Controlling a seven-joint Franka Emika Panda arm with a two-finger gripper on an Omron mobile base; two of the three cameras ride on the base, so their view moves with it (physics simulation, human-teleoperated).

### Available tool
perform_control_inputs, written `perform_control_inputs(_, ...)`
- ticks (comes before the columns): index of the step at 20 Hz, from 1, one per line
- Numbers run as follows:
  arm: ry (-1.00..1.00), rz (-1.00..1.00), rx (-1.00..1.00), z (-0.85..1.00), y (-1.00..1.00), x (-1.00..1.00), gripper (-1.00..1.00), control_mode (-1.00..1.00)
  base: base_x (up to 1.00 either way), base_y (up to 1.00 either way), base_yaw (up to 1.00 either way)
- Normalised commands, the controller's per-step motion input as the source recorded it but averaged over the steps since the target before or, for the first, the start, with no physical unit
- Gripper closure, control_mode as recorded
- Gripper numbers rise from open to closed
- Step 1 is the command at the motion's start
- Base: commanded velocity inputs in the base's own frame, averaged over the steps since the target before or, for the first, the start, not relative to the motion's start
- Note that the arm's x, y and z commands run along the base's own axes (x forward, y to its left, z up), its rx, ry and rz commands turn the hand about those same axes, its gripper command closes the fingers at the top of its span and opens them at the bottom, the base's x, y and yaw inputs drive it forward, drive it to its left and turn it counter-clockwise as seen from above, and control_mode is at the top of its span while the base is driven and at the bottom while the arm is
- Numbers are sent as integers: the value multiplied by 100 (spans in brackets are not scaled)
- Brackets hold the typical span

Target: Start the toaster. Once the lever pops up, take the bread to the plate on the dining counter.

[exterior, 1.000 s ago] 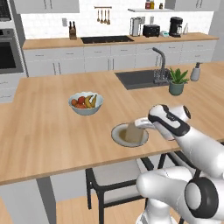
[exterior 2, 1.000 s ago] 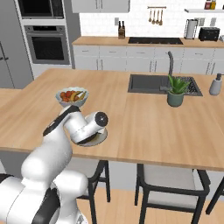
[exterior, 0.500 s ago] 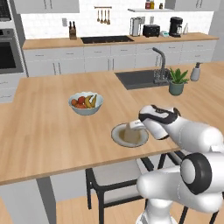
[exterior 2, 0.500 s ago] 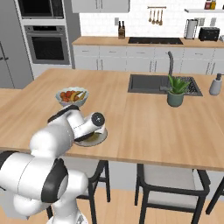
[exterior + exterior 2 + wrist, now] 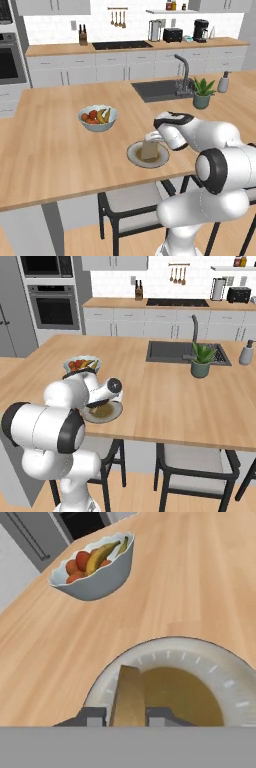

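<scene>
Arm bent low fwd, gripper [image 5: 129, 716] fingers narrow, horizontal wrist.

A rendered home kitchen: a light-wood dining counter [image 5: 60, 145] with a sink [image 5: 175, 351] and tap [image 5: 183, 70] set into it, a built-in wall oven [image 5: 54, 306], a black cooktop [image 5: 121, 45] on the back worktop, a toaster [image 5: 172, 34] beside a coffee machine [image 5: 201, 30], hanging utensils [image 5: 118, 18] and a fruit bowl [image 5: 95, 564].

Matt light-wood worktop [image 5: 190, 577]; glazed grey plate [image 5: 220, 672] beyond fingers [image 5: 92, 716]; matt tan bread [image 5: 129, 694] between them.
</scene>
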Motion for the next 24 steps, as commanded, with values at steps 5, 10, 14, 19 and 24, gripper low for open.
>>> perform_control_inputs(5, 0, -2, -6, -25, 0, 0, -100, -100, 0, 0, 0)
perform_control_inputs(10, 0, -2, -6, -10, -1, 7, -100, -100, 0, 0, 0)
perform_control_inputs(14, 0, -5, -10, 0, -13, 12, -100, -100, 0, 0, 0)
perform_control_inputs(19, 1, -7, -7, -1, -29, 6, -100, -100, 0, 0, 0)
perform_control_inputs(24, 1, -6, -2, -3, -42, -3, -100, -100, 0, 0, 0)
